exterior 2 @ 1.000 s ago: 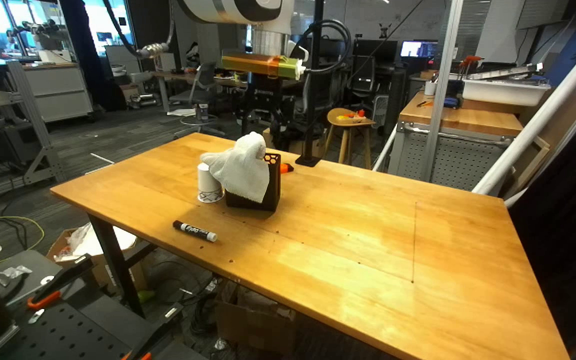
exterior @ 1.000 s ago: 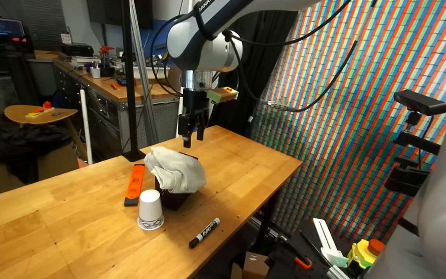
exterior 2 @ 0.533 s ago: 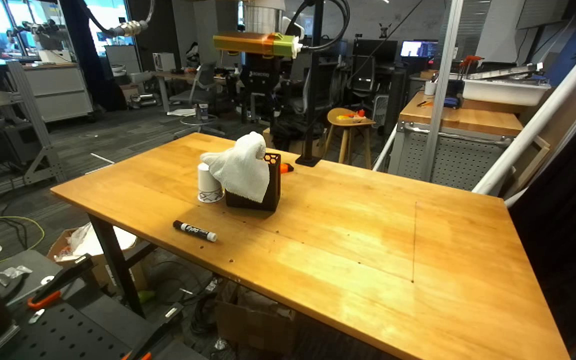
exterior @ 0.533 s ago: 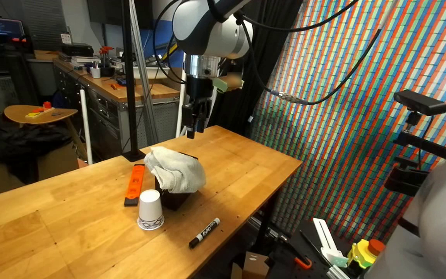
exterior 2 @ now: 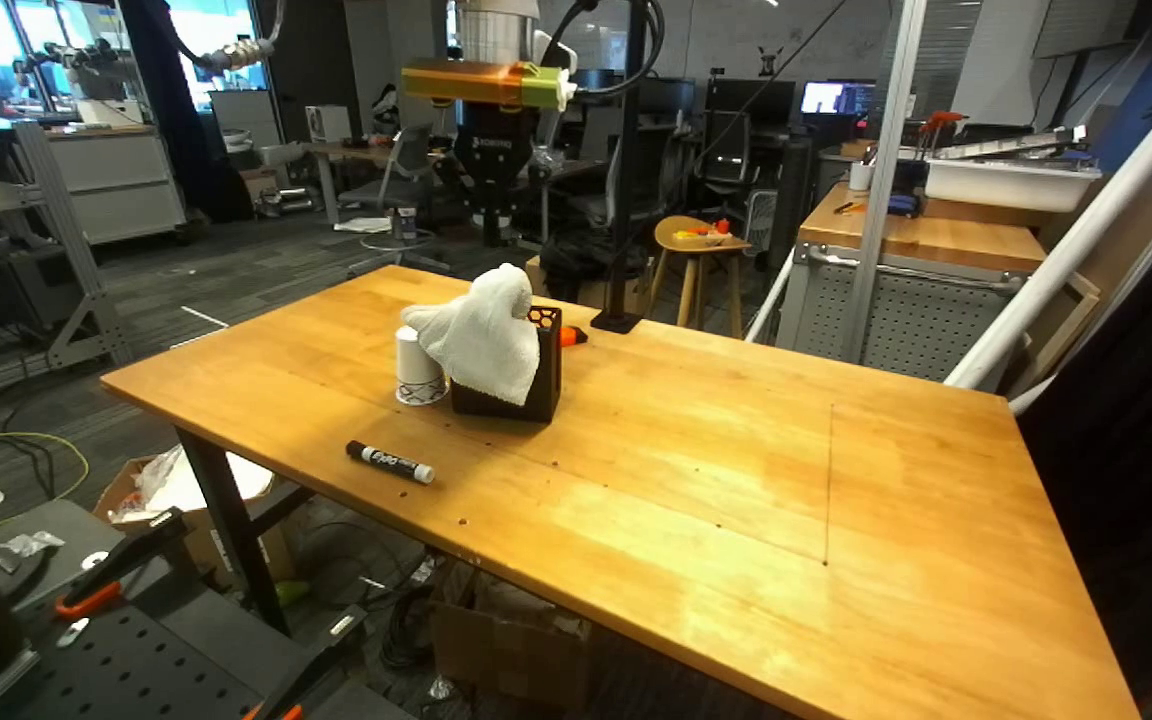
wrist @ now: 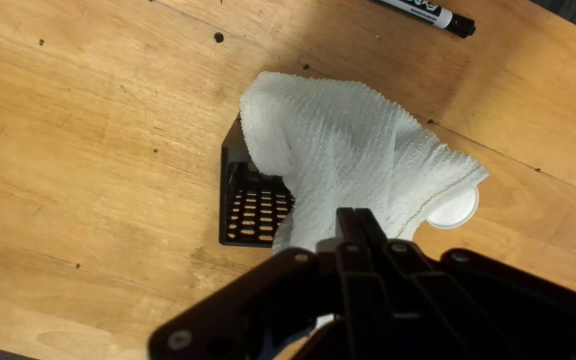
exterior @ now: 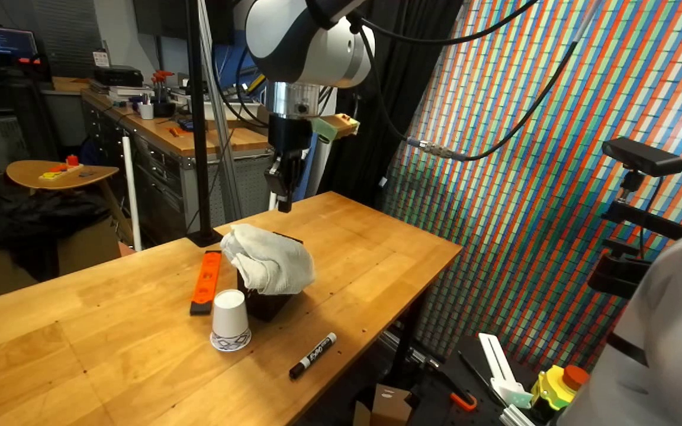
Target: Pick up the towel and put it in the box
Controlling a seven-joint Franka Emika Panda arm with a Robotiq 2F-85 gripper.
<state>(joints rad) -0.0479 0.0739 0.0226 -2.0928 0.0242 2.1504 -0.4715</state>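
Fingers [wrist: 347,225] together above towel [exterior: 273,263] over box [exterior 2: 548,378], 1 cup [exterior: 229,316] beside, marker [exterior: 312,356], orange bar [exterior: 206,278] near

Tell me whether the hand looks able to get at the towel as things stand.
Probably yes: the towel lies draped over part of the box, with nothing showing between towel and hand. The hand is shut, though, so it would likely have to open first.
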